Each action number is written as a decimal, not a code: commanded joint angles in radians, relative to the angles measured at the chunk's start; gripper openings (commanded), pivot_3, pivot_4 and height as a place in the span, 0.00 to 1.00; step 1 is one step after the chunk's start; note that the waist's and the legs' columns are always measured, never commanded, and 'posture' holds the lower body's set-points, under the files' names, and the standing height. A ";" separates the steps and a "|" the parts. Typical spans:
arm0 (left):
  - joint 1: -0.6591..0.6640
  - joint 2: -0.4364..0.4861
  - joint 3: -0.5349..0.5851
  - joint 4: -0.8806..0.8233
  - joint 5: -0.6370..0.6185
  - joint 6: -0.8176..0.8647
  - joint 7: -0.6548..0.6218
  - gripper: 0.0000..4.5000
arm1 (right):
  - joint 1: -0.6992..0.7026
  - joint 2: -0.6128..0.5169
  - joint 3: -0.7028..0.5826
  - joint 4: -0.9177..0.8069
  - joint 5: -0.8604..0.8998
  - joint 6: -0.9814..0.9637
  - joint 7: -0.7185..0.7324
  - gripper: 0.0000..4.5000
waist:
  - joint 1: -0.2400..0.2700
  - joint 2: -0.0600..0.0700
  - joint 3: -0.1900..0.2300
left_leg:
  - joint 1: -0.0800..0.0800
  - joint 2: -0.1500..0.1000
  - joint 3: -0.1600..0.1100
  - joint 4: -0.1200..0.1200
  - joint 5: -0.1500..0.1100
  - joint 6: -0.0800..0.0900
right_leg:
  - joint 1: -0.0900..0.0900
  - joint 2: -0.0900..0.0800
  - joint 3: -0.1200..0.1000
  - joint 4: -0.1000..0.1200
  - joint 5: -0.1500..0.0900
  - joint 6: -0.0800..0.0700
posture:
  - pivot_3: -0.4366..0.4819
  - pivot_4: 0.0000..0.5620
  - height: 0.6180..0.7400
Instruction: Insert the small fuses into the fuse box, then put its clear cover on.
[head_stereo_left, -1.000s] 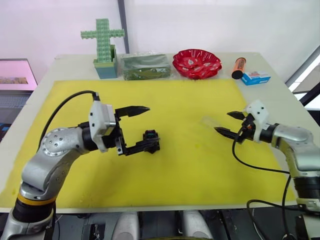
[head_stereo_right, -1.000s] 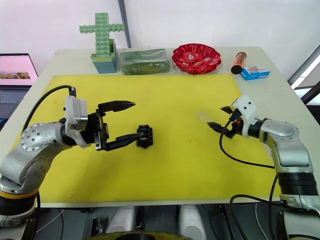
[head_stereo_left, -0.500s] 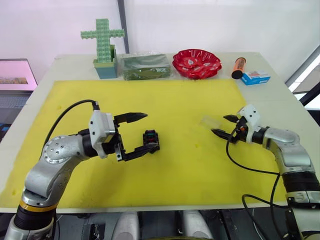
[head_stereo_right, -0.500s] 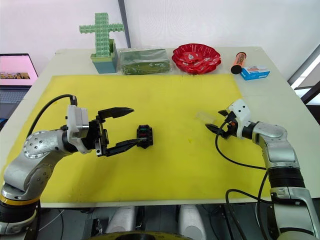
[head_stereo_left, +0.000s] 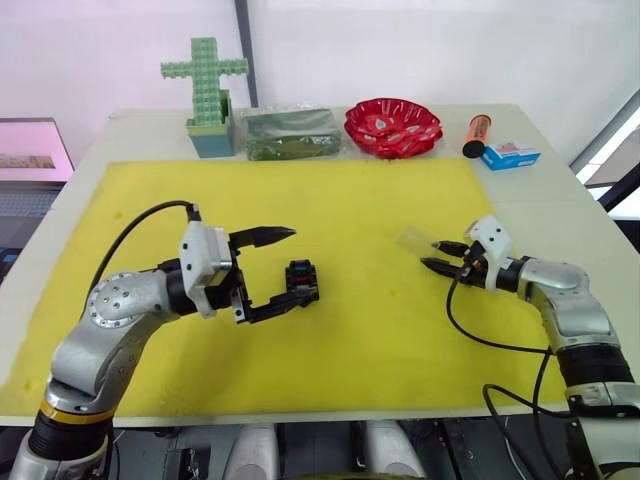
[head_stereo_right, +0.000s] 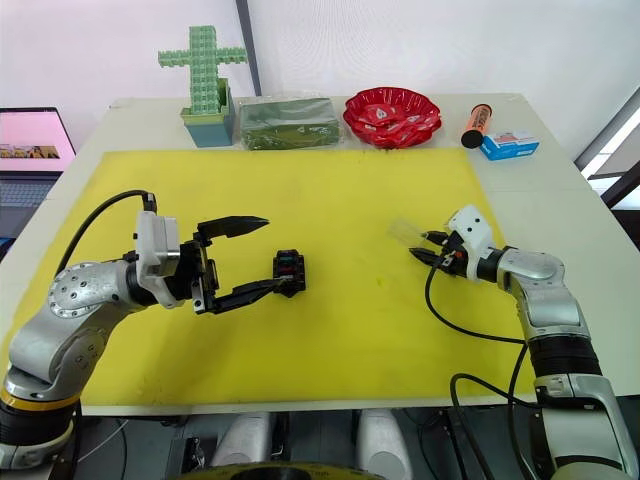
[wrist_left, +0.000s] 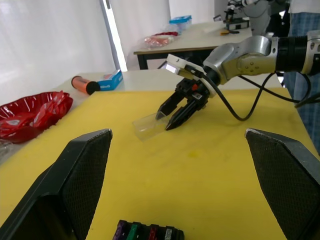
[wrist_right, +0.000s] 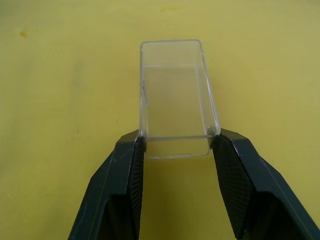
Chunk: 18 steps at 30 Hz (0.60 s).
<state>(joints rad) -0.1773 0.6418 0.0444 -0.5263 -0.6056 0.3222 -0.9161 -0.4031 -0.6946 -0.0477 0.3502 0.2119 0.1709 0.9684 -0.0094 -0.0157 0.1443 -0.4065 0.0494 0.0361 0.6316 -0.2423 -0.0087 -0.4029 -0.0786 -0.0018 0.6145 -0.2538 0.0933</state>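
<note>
A smooth, transparent rectangular clear cover (wrist_right: 176, 97) lies on the yellow mat (head_stereo_left: 350, 200) at about 3 o'clock. The right gripper (wrist_right: 176, 150) pinches its near end between two black textured fingers (wrist_right: 127, 170). At the mat's centre sits the black blocky fuse box (head_stereo_left: 301, 278), with the small fuses (wrist_left: 148, 233) slotted in a row on top. The left gripper (head_stereo_left: 283, 268) hovers well above the mat, fingers spread wide. At 12 o'clock on the pale surface (head_stereo_left: 560, 190) stand a green brick cross (head_stereo_left: 205, 85), a wrapped green package (head_stereo_left: 292, 133) and a glossy red bowl (head_stereo_left: 393, 126).

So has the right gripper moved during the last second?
Yes. The right gripper has moved toward the robot's left, judged against the yellow mat's right edge, and its fingers now close on the clear cover.
</note>
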 joint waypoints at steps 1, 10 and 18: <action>-0.001 0.003 0.004 -0.037 -0.005 -0.010 -0.002 1.00 | -0.002 -0.002 -0.015 -0.059 0.009 0.019 -0.014 0.38 | 0.000 0.000 0.000 | 0.000 0.000 0.000 0.000 0.000 0.000 | 0.000 0.000 0.000 0.000 0.000 0.000 | 0.48 0.27 1.00; -0.016 0.001 -0.003 -0.030 -0.003 -0.009 -0.003 1.00 | -0.039 0.029 -0.015 -0.059 0.019 0.059 -0.036 0.84 | -0.001 0.000 0.000 | 0.000 0.000 0.000 0.000 0.000 0.000 | 0.000 0.000 0.000 0.000 0.000 0.000 | 0.48 0.27 1.00; -0.019 0.003 -0.001 -0.035 -0.005 -0.006 0.008 1.00 | -0.056 0.049 -0.014 -0.023 0.010 0.042 -0.038 0.84 | 0.001 0.000 0.000 | 0.000 0.000 0.000 0.000 0.000 0.000 | 0.000 0.000 0.000 0.000 0.000 0.000 | 0.48 0.27 1.00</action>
<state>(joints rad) -0.1829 0.6419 0.0326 -0.5264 -0.6052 0.3231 -0.9124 -0.4475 -0.6466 -0.0462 0.3411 0.2116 0.2284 0.9301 -0.0084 -0.0157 0.1442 -0.4065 0.0494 0.0361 0.6317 -0.2422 -0.0087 -0.4029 -0.0786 -0.0018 0.6148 -0.2537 0.0935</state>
